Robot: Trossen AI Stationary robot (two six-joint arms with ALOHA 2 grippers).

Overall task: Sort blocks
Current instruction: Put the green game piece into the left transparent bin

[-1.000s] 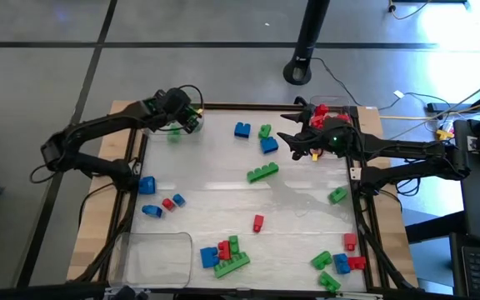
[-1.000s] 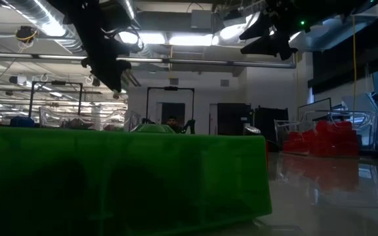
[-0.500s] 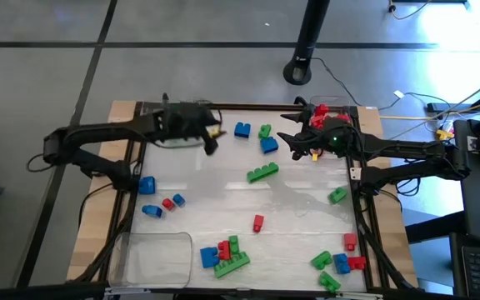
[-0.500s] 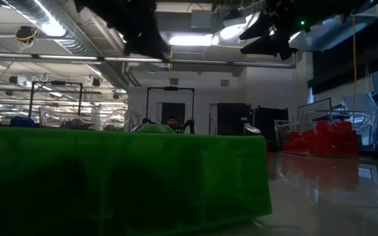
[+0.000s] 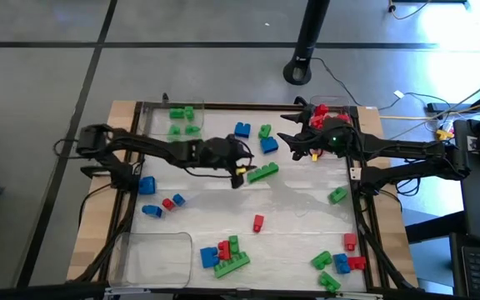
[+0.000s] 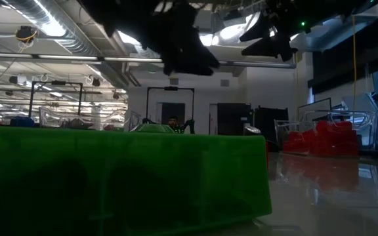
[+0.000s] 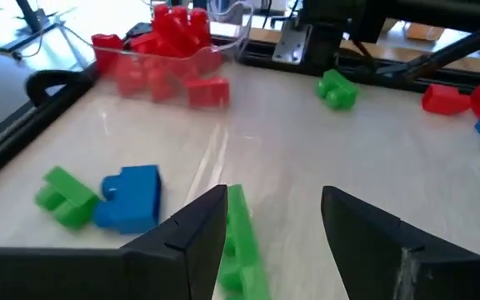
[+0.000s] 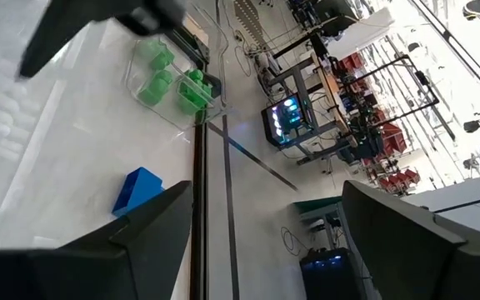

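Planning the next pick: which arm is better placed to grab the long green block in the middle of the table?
Left. The left hand hangs open right beside the long green block, which shows between its fingers in the wrist view. The right hand waits farther back.

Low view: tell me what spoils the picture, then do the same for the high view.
Low view: a blurred green block right at the lens fills the lower half; both arms are dark silhouettes against bright ceiling lights. High view: pale glare streaks lie across the table surface, and the top right corner is washed out.
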